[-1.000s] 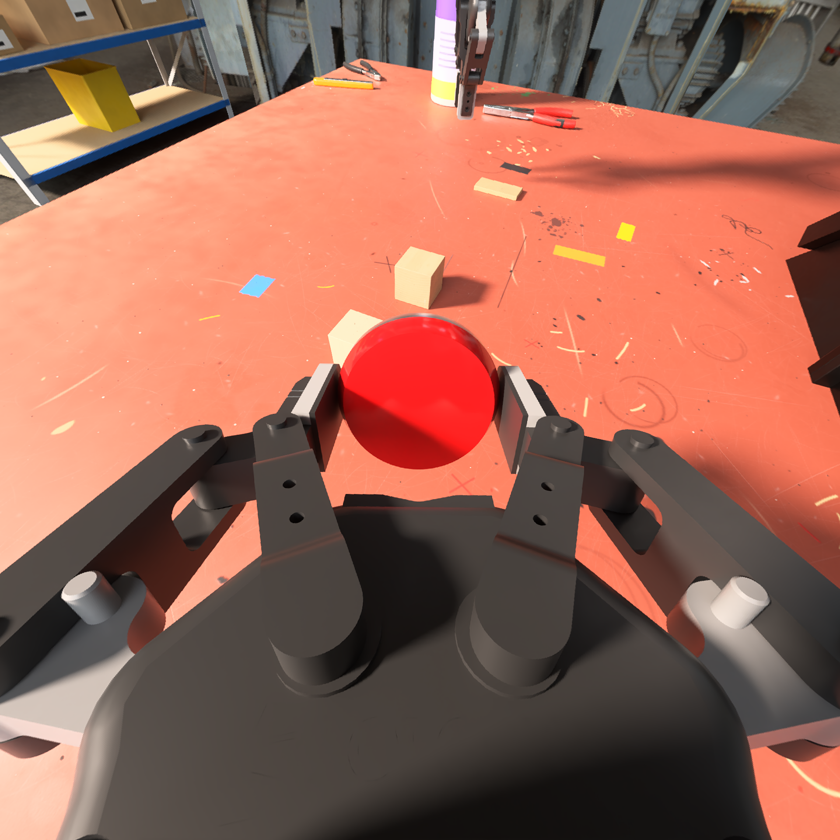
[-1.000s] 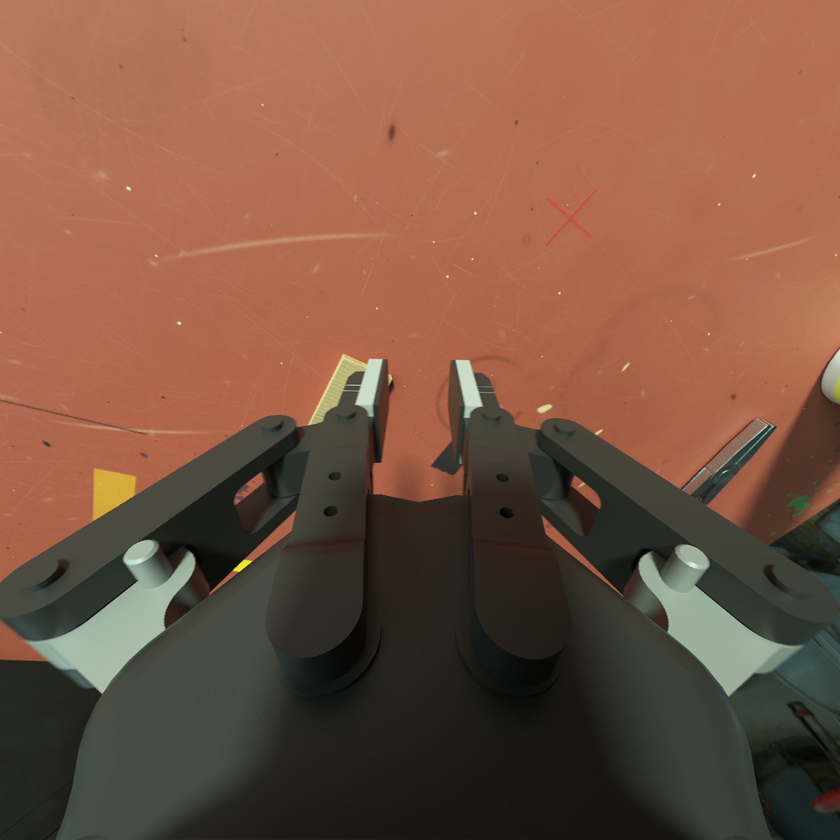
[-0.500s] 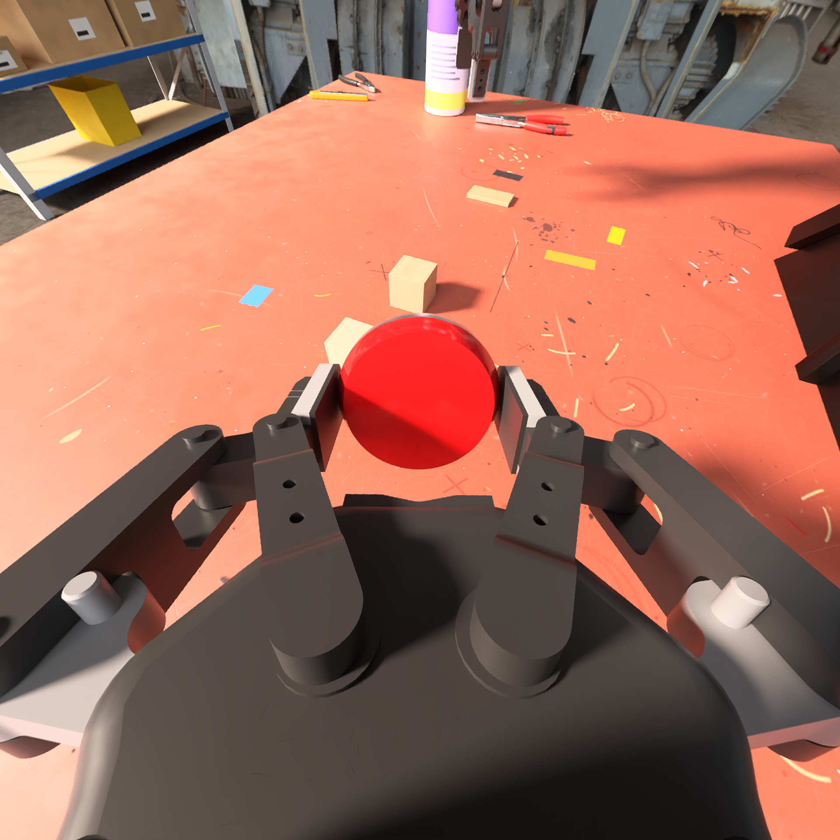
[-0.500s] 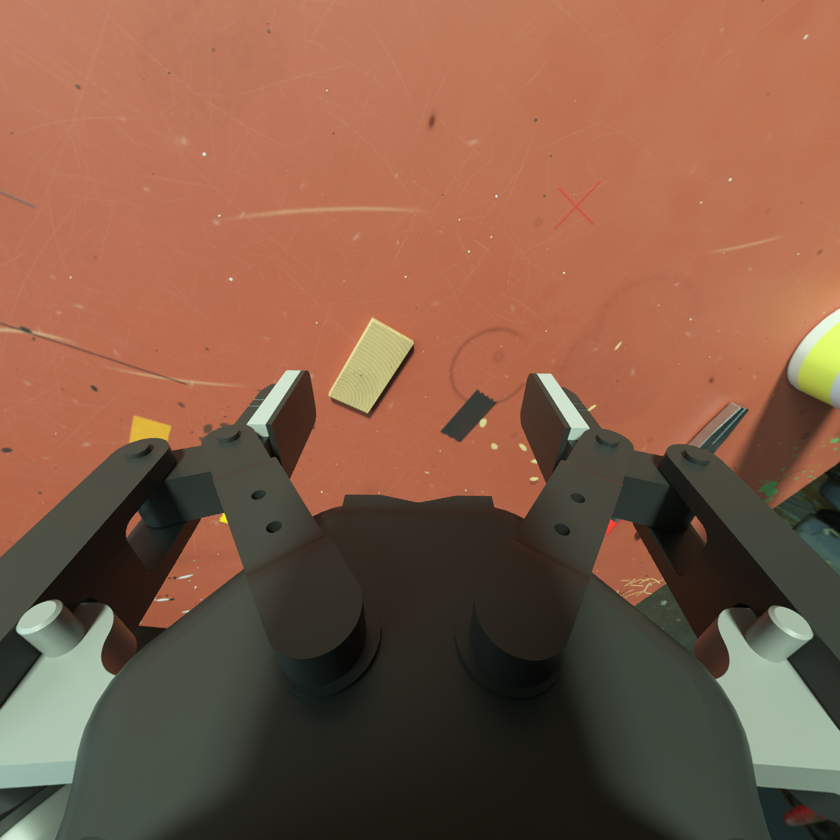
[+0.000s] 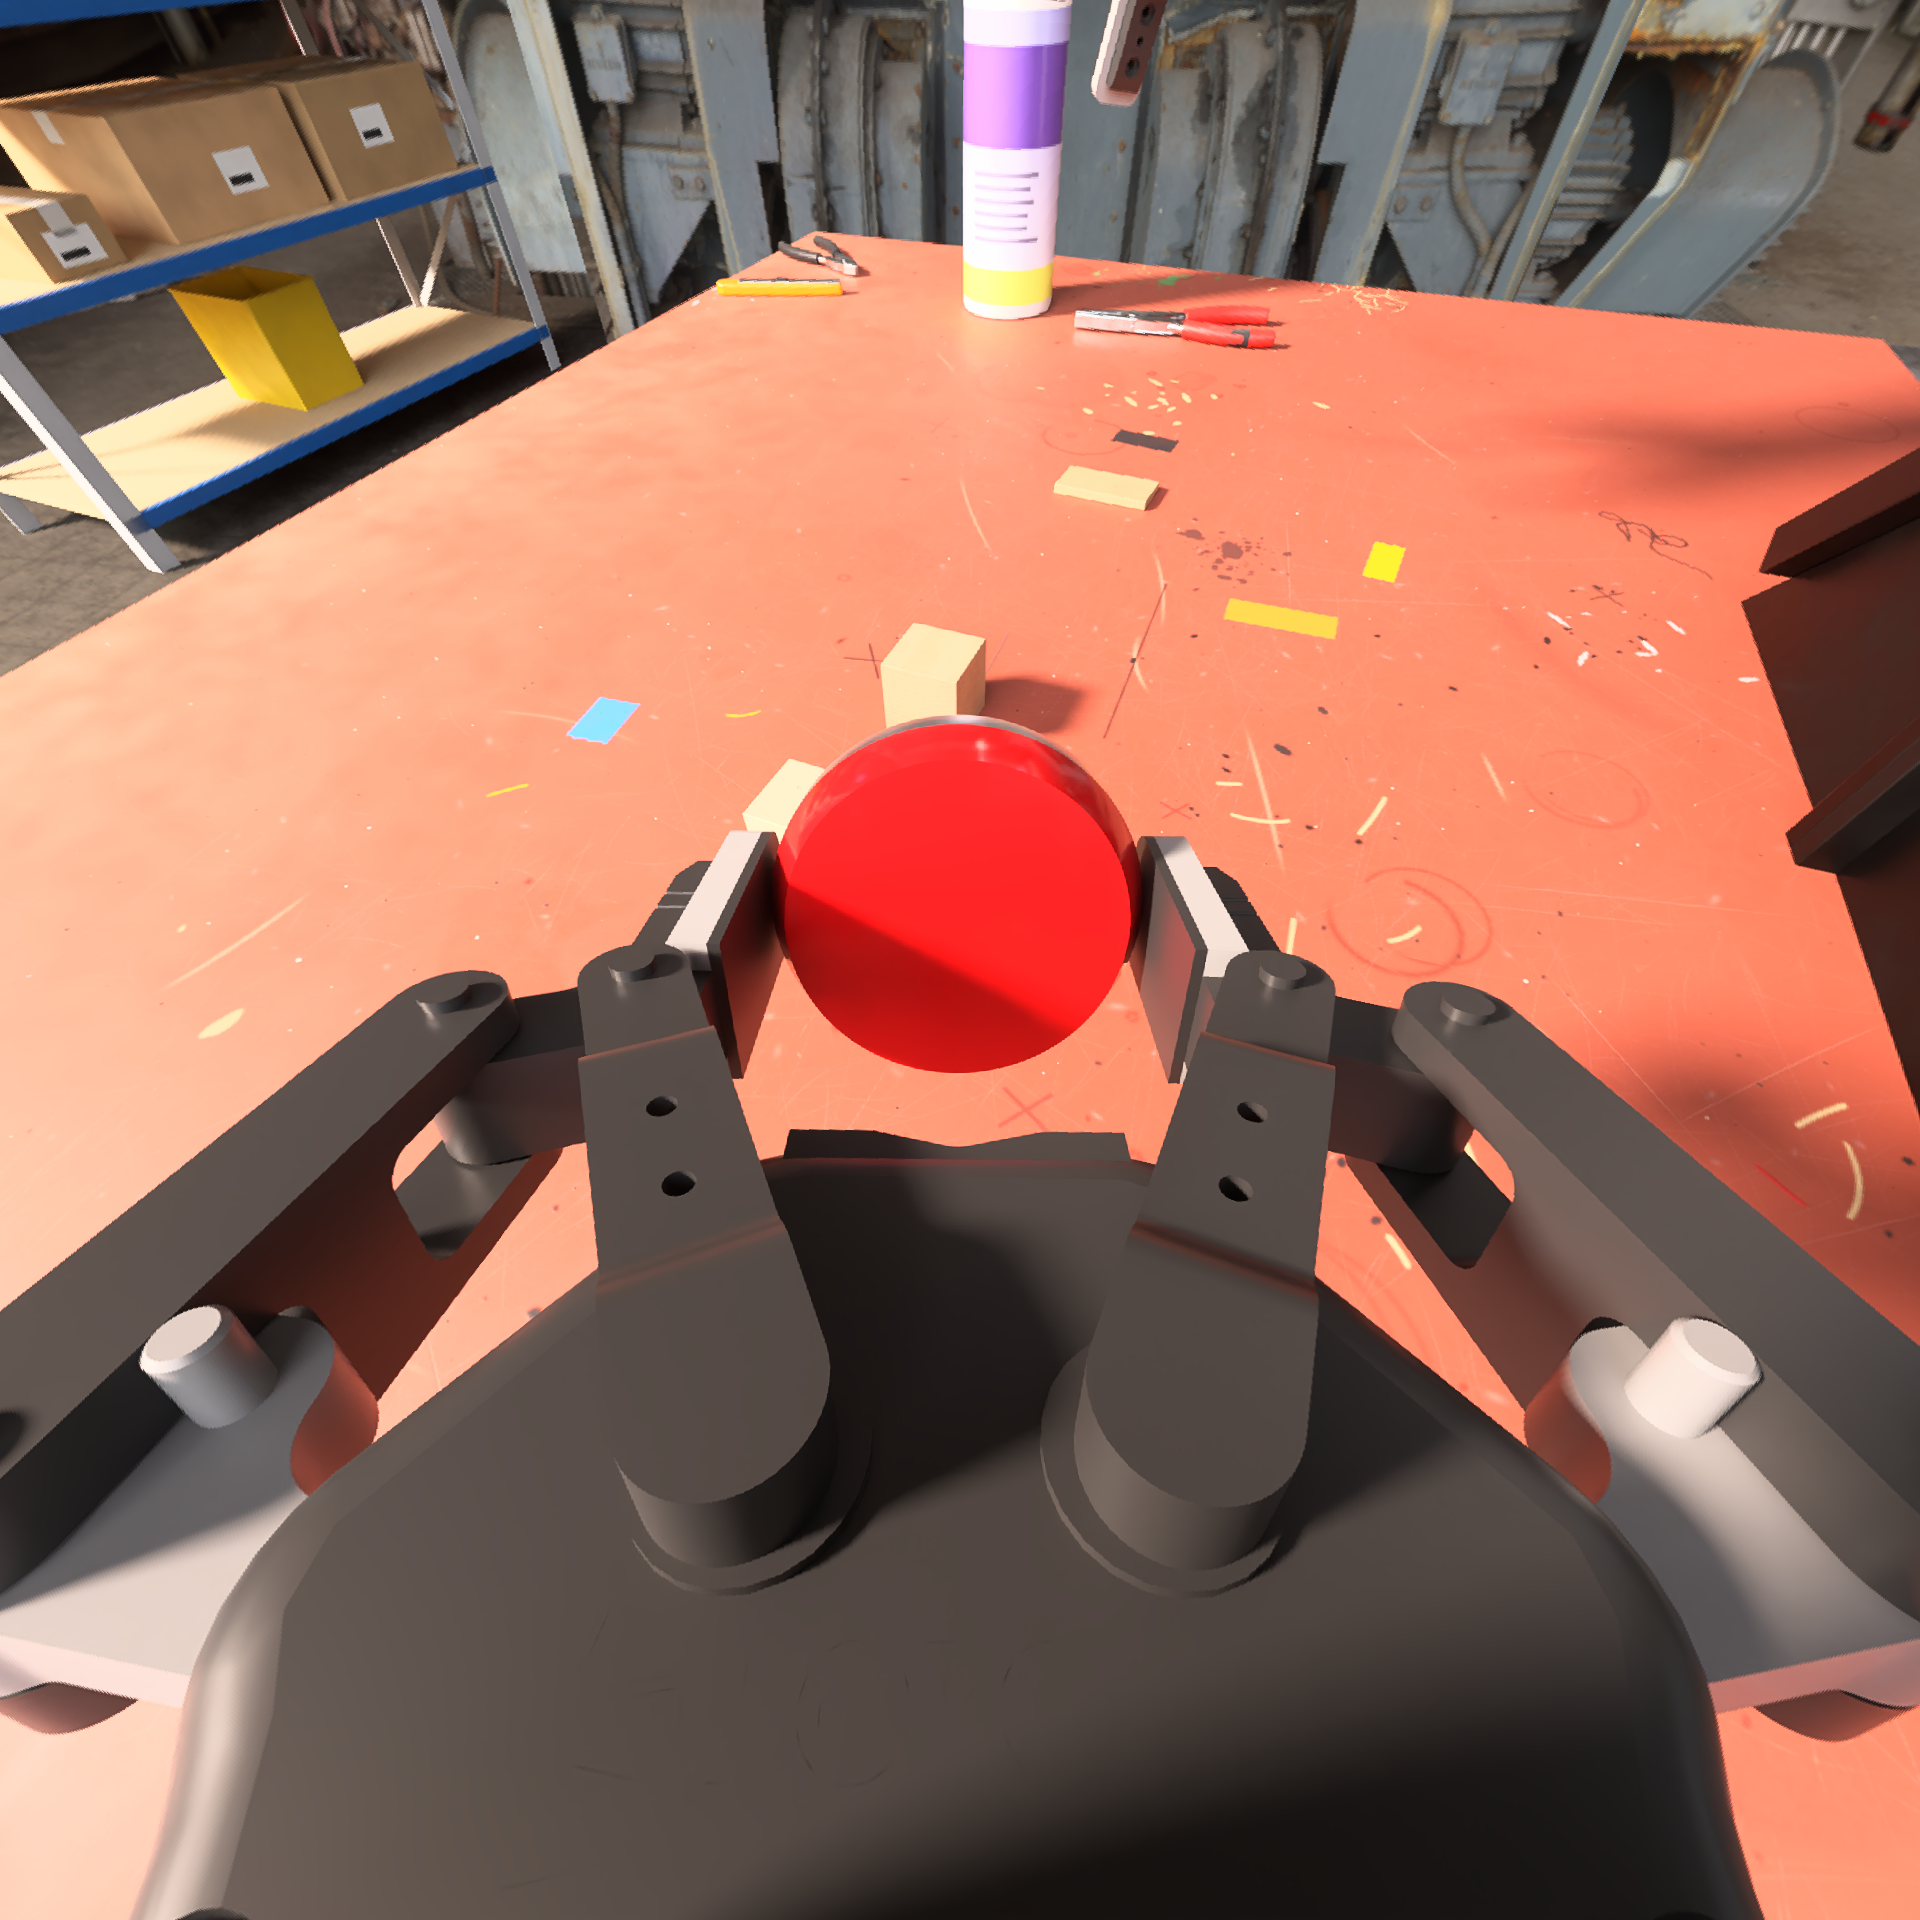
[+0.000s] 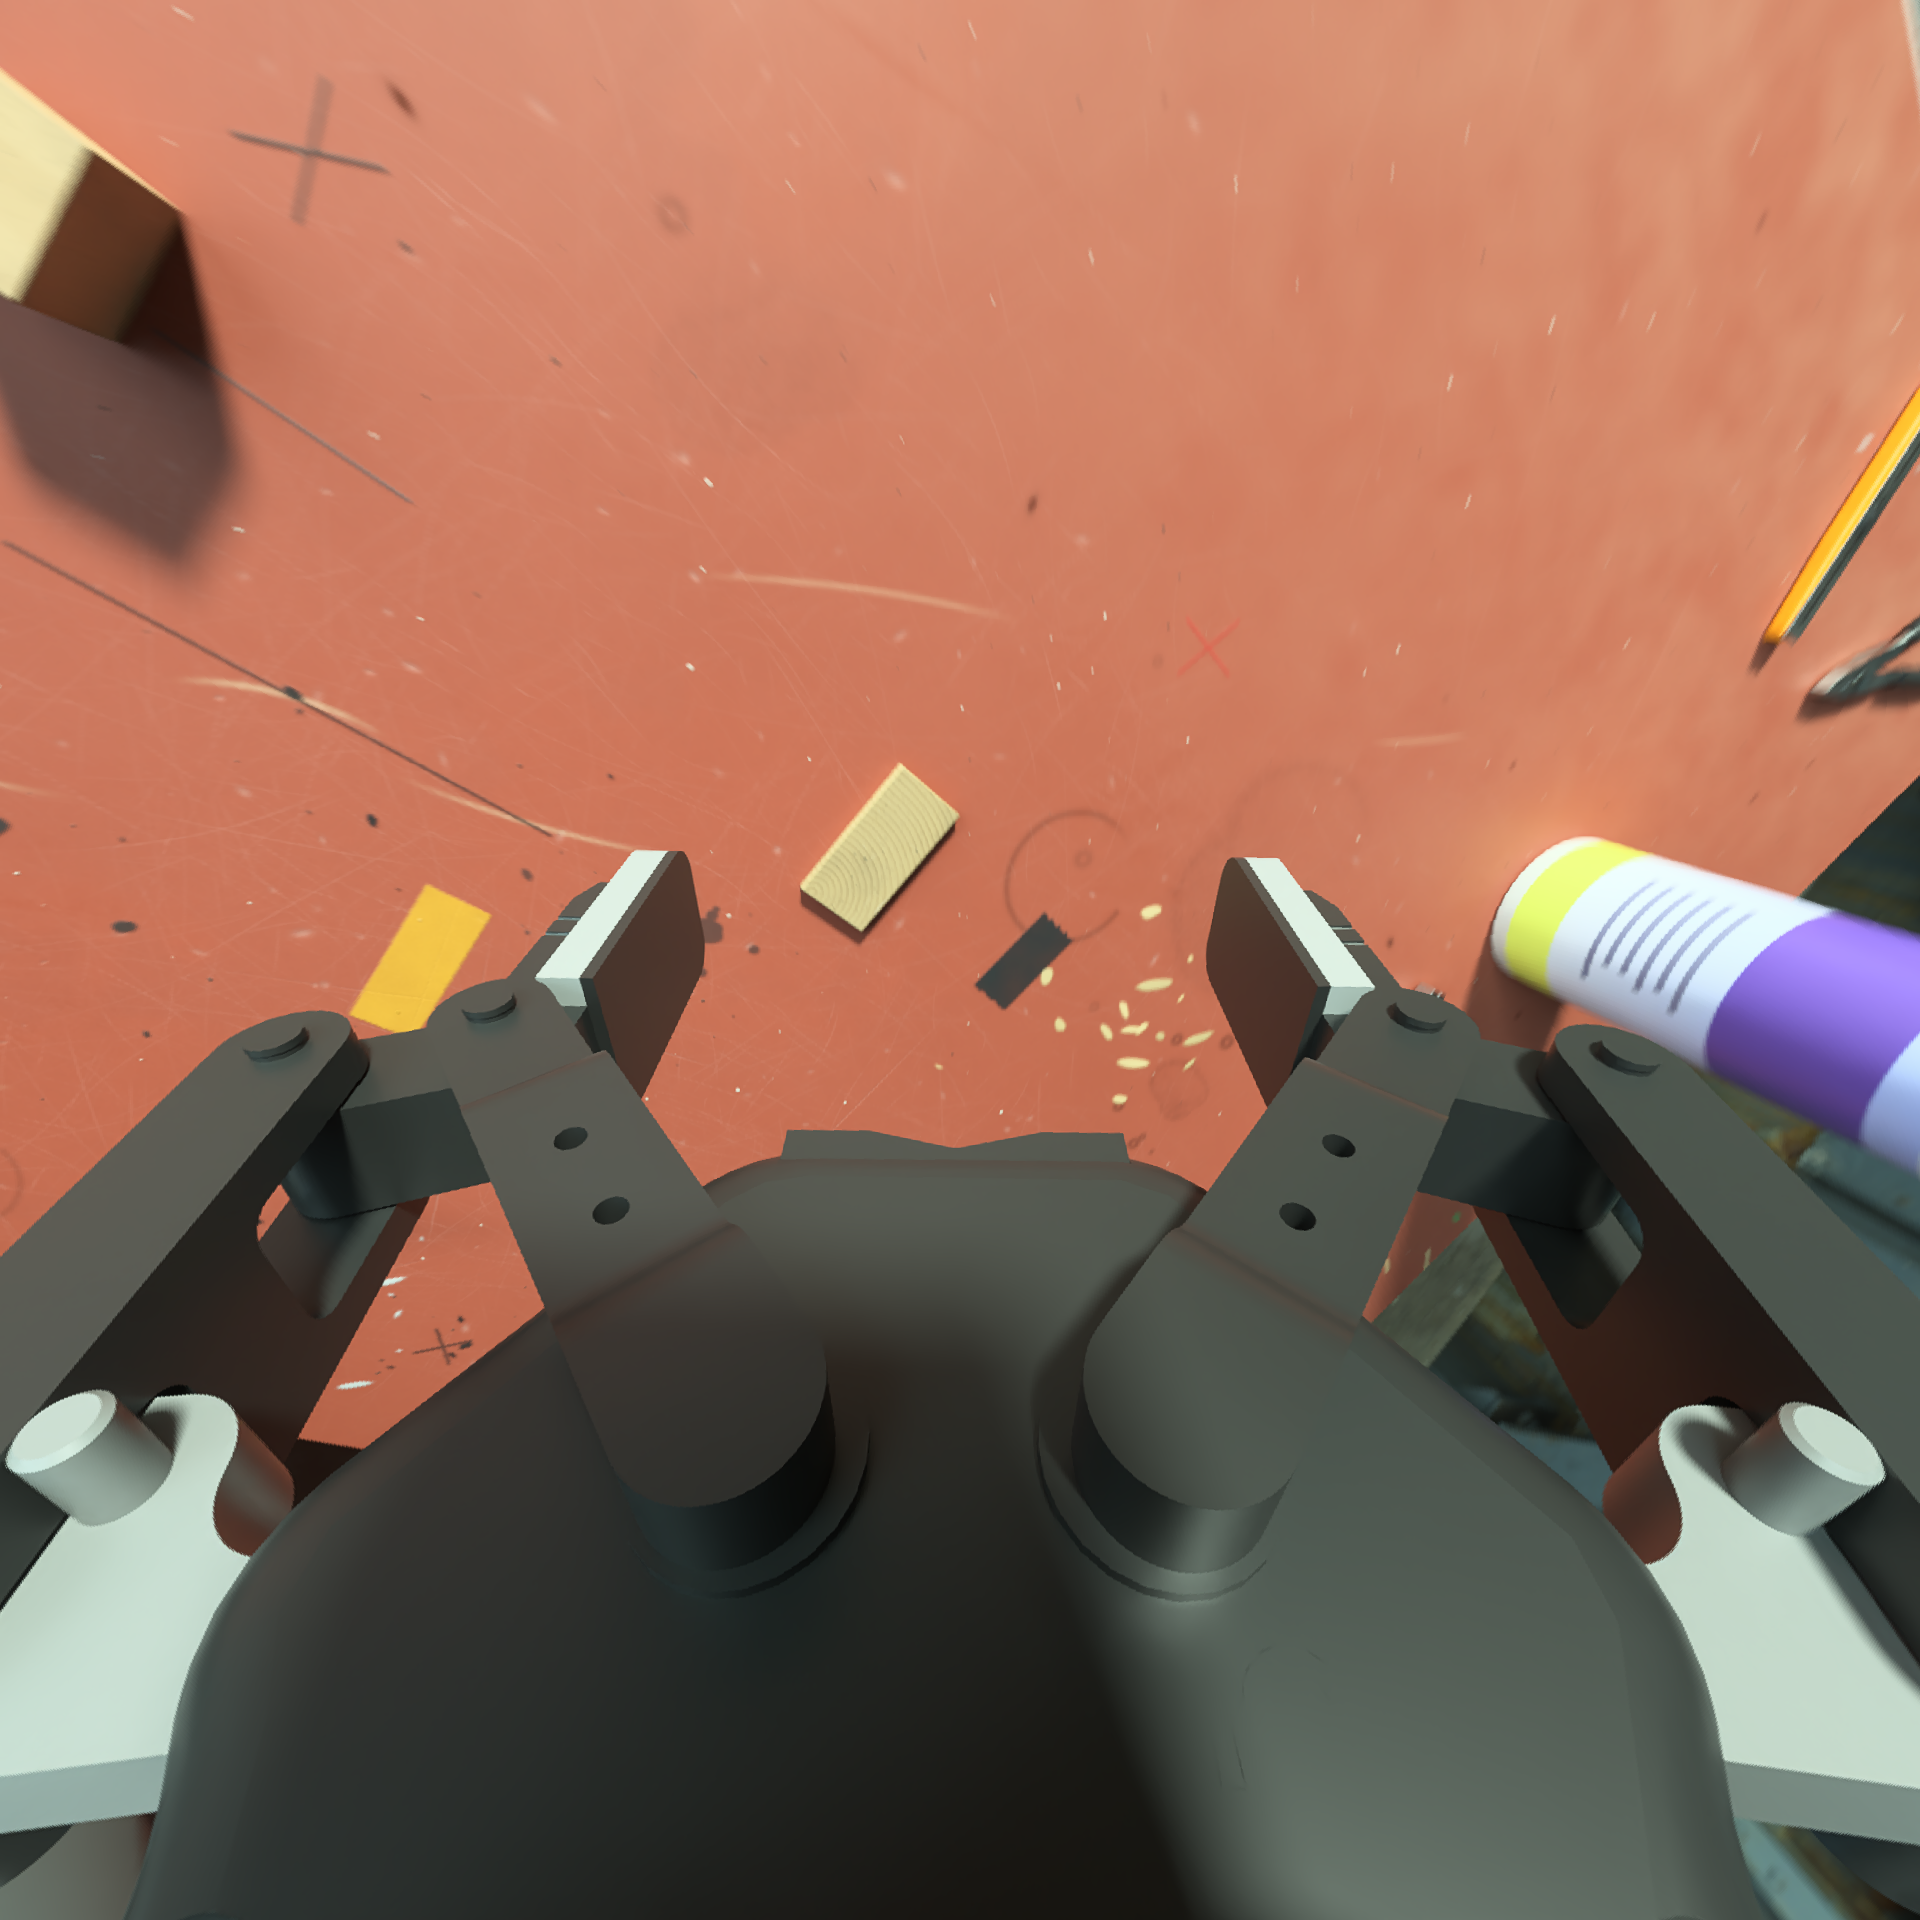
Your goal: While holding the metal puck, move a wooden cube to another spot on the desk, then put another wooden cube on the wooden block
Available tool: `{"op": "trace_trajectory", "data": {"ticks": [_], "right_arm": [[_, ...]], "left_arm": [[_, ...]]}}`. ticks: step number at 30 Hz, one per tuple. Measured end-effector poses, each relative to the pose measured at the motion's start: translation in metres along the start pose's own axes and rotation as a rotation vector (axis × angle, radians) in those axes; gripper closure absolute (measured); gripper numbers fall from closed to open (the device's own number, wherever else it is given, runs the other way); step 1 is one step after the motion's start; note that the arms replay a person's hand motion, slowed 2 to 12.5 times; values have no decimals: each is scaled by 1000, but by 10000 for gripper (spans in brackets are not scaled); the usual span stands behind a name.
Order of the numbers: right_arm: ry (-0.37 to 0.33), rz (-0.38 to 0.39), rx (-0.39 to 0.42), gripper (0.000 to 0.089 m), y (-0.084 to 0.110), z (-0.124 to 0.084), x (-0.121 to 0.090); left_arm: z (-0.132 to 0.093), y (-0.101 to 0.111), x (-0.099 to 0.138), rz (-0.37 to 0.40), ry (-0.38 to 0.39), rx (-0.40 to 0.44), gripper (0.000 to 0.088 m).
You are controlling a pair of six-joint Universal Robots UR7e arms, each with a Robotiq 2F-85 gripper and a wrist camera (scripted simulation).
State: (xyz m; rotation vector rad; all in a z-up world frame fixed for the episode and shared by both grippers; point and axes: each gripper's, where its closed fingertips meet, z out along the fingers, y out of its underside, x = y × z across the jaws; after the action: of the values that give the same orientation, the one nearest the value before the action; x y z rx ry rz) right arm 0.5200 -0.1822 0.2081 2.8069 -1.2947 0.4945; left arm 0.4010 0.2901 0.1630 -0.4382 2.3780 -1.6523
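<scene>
Can (image 6: 1704,977) stands beside wooden block (image 6: 879,848), pliers (image 5: 1179,325) beyond.

Left wrist view: low over desk (image 5: 520,623), facing forward across it toward far shelving. Right wrist view: high, facing almost straight down. Both share the flat wooden block (image 5: 1105,487) (image 6: 879,847), purple-and-yellow cylinder (image 5: 1010,156) (image 6: 1714,971), farther wooden cube (image 5: 932,670) (image 6: 73,218).

Red puck (image 5: 956,899), tan cubes (image 5: 932,668), salmon desk (image 5: 520,582) (purple-white-yellow banded can (image 5: 1010,156)).
</scene>
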Motion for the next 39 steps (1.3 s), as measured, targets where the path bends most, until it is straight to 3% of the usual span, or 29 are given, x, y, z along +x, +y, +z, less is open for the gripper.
{"op": "trace_trajectory", "data": {"ticks": [7,14,20,25,32,39], "right_arm": [[-12,-197,167,91,-36,-28,-44],[-55,-412,294,142,-72,-25,-101],[-97,-571,362,191,-97,-4,-146],[-151,-659,385,202,-111,21,-176],[-248,-714,396,207,-121,57,-208],[-310,-723,387,213,-125,87,-222]], "left_arm": [[-9,-5,3,14,-14,16,294],[-17,-12,8,36,-25,34,294],[-23,-15,13,62,-38,44,294],[-26,-16,15,78,-50,43,294],[-29,-17,14,85,-56,45,294],[-27,-15,11,74,-47,46,294]]}}
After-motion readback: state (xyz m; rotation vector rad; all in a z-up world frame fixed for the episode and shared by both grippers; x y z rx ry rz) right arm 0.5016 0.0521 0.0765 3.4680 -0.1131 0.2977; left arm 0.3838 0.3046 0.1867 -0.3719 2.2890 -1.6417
